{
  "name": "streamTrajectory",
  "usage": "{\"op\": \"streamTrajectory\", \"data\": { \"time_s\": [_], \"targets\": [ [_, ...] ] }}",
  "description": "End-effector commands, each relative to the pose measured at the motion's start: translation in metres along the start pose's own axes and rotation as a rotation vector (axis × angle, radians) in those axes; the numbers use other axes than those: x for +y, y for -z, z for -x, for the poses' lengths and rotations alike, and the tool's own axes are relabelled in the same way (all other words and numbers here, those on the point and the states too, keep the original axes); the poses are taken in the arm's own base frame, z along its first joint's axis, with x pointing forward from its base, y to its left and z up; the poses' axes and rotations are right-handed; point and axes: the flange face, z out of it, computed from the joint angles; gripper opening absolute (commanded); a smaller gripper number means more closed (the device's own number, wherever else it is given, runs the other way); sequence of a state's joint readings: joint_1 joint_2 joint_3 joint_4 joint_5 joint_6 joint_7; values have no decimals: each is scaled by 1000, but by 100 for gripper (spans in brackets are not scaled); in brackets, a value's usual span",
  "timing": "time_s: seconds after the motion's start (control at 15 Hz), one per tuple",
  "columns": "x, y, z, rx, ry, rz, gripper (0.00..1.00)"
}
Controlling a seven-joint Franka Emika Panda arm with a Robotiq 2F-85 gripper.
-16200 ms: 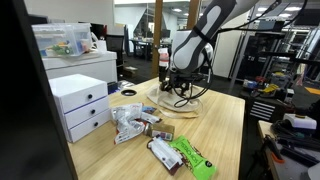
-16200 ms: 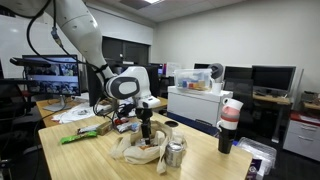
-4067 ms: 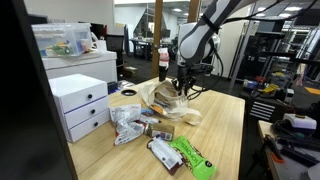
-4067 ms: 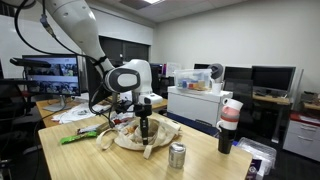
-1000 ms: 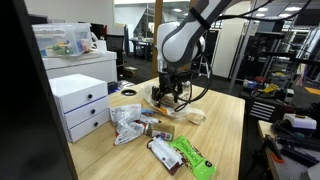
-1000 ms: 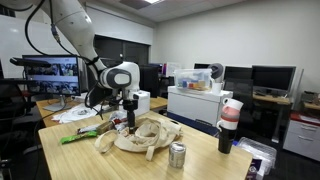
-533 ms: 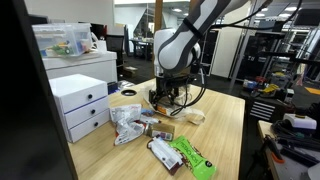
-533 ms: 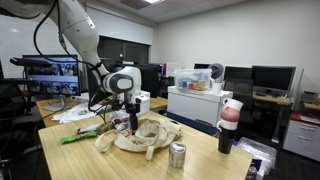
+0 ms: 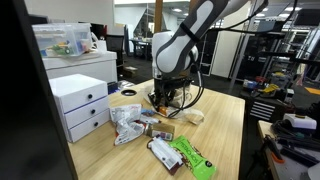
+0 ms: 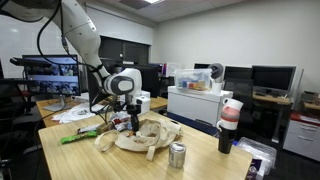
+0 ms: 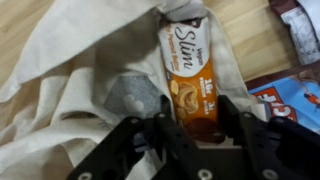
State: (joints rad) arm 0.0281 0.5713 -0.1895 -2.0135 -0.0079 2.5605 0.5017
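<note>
In an ext. view, the pincer is being held low over a cream cloth bag on the table, w/ the arm bent down above it. Silver packets and a green packet are being shown nearer the camera. A white drawer unit is standing at the table's edge.

In an ext. view, the pincer is being shown right down at the crumpled bag. A can is standing just beside the bag.

Wrist view: an orange snack bar marked "Slim" is being shown lying on the bag, lengthwise toward the pincer. The pincer is being shown spread, w/ its fingers flanking the bar's near end. Whether they are touching the wrapper cannot be told. A blue packet is lying at the right edge, beside the bag.
</note>
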Motion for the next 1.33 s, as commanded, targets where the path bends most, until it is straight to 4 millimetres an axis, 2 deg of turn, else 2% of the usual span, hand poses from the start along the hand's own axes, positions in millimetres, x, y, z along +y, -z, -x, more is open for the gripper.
{"op": "streamTrajectory", "data": {
  "time_s": [0.0, 0.07, 0.67, 1.27],
  "targets": [
    [0, -3, -3, 12, -25, 10, 21],
    [0, -3, -3, 13, -26, 12, 17],
    [6, 6, -6, 49, -22, 17, 16],
    [24, 35, -12, 87, -36, -2, 16]
  ]
}}
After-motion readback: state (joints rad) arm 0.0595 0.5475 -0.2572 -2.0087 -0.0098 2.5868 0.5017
